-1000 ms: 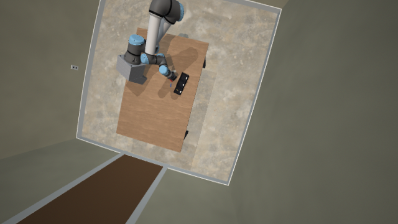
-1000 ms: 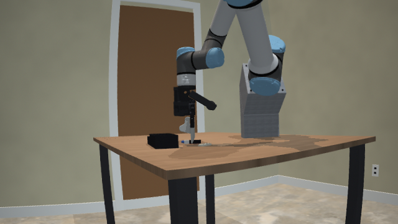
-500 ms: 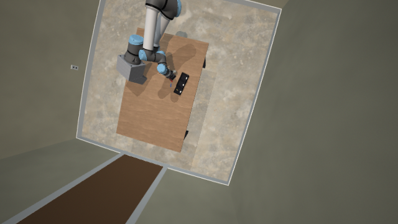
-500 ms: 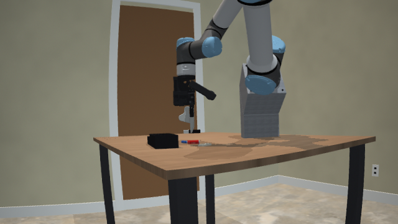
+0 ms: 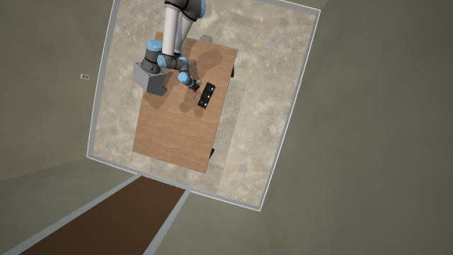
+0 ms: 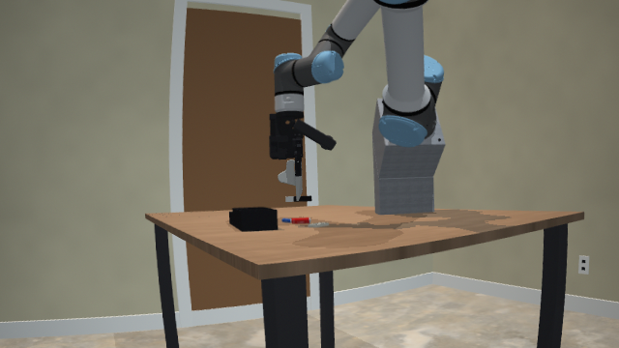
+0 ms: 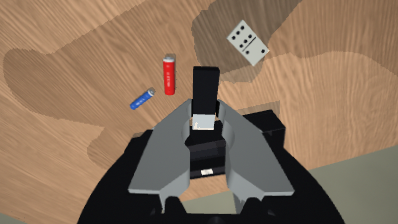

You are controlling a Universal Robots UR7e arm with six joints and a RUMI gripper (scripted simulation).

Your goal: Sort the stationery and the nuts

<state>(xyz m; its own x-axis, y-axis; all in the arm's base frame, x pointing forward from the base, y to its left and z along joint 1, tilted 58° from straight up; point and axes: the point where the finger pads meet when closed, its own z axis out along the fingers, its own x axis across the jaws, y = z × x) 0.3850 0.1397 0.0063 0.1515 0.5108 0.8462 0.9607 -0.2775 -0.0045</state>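
My gripper [image 7: 204,100] is shut on a small black bar with a white end [image 7: 205,92] and holds it clear above the wooden table [image 6: 368,232]; the gripper also shows in the side view [image 6: 298,195]. A red cylinder [image 7: 170,75] and a smaller blue cylinder [image 7: 143,99] lie on the table below, left of the held bar. A white domino [image 7: 248,42] lies further off to the right. The black bins [image 5: 206,95] stand side by side on the table just beside the gripper, and they also show in the side view [image 6: 253,218]. I cannot read their letters.
The robot's grey pedestal [image 6: 403,179] stands on the table behind the gripper. The table edge runs close to the bins on their far side. A brown door [image 6: 237,145] is behind the table.
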